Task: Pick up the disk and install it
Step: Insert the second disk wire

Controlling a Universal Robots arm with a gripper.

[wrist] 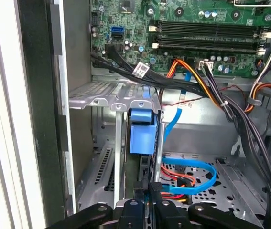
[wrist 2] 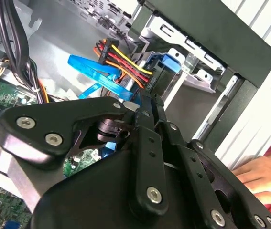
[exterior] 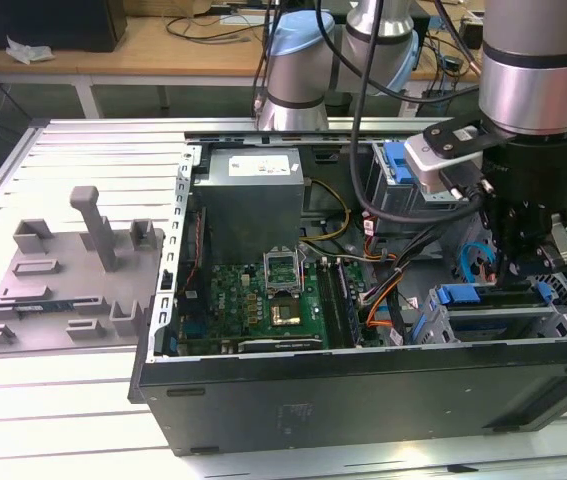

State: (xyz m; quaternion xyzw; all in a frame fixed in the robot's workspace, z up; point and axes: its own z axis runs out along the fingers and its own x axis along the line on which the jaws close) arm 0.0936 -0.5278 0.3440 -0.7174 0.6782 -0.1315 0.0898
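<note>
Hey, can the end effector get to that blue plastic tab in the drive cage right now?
Probably yes. In the first wrist view the end effector sits right by the blue tab, with nothing between them; the blue cable loops off to one side.

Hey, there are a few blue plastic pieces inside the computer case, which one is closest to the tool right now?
The blue latch piece on the metal drive cage, directly ahead of the tool in the first wrist view. The blue ribbon cable loops off to one side on the case floor.
</note>
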